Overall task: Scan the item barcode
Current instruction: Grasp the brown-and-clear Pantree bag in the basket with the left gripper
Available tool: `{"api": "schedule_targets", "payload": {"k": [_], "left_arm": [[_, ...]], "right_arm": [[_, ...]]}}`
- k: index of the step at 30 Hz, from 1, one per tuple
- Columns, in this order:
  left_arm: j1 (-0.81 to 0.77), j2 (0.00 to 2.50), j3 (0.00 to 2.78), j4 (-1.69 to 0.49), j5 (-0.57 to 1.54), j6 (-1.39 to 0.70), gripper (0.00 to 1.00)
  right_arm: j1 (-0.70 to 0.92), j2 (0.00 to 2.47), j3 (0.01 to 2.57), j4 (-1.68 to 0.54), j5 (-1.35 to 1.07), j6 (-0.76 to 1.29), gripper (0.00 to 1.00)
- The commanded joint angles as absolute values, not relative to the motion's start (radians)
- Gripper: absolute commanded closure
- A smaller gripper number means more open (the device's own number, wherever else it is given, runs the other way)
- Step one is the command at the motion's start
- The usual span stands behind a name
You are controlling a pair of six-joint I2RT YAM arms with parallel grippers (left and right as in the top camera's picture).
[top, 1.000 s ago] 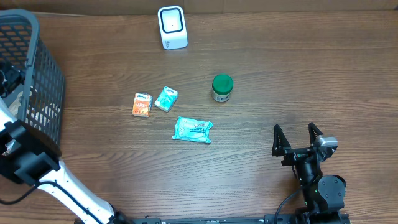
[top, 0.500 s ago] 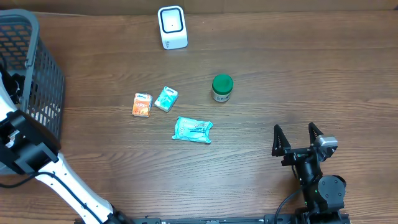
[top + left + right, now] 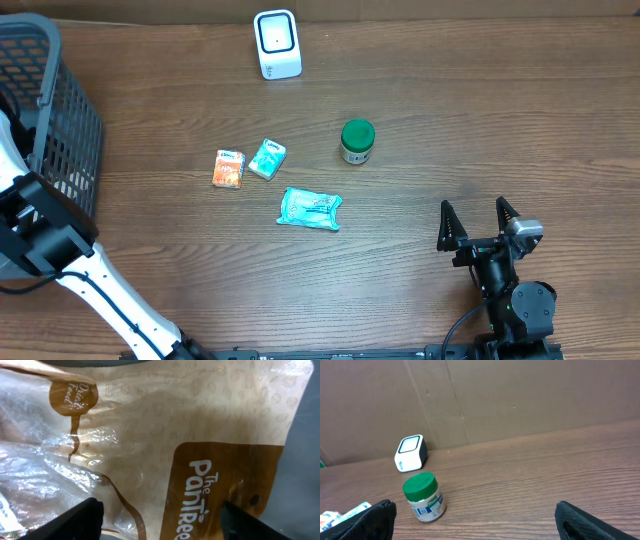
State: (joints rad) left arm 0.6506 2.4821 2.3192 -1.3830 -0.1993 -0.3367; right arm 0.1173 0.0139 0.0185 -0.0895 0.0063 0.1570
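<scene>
Bag (image 3: pixel 200 435) is where it's at right now: a crinkly tan and clear pouch with a brown label, filling the whole left wrist view. As far as I can tell it's lying inside the basket (image 3: pixel 70 130) at the left edge of the table, since that's where the left arm reaches in. The left gripper (image 3: pixel 160 520) hangs right above it with its jaws apart, one tip on each side of the frame and nothing between them but the film, so no grip yet. The right gripper (image 3: pixel 478 222) sits wide open too, parked over bare wood well away from everything. My take on doing this step well: come straight down and pinch a firm part, like the printed panel or a sealed edge, because the loose clear plastic will probably slide or bunch up. No barcode shows on the side facing the camera, so I'd guess it's on the back; grab it in a way that leaves that side uncovered. Then lift high enough to clear the rim before swinging over to the scanner (image 3: pixel 277 44) at the far edge, and keep it flat-ish so the code doesn't wrinkle.
</scene>
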Motion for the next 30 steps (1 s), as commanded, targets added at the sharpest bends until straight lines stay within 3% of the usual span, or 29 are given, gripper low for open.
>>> {"api": "schedule_targets", "payload": {"k": [1, 9, 13, 16, 21, 30], "left_arm": [[0.658, 2.535, 2.325, -1.383, -0.219, -0.325, 0.28], [0.657, 2.538, 2.325, -1.4, -0.216, -0.325, 0.44], [0.656, 2.542, 2.325, -1.412, -0.212, -0.325, 0.67], [0.656, 2.541, 2.326, -1.42, -0.213, -0.325, 0.76], [0.657, 2.512, 2.345, -1.441, -0.172, -0.326, 0.76], [0.657, 2.263, 2.385, -1.463, -0.077, -0.348, 0.64]], "right_arm": [[0.112, 0.004, 0.008, -0.083, 0.006, 0.152, 0.0], [0.112, 0.004, 0.008, -0.083, 0.006, 0.152, 0.0], [0.112, 0.004, 0.008, -0.083, 0.006, 0.152, 0.0], [0.112, 0.004, 0.008, -0.083, 0.006, 0.152, 0.0], [0.112, 0.004, 0.008, -0.083, 0.006, 0.152, 0.0], [0.112, 0.004, 0.008, -0.083, 0.006, 0.152, 0.0]]}}
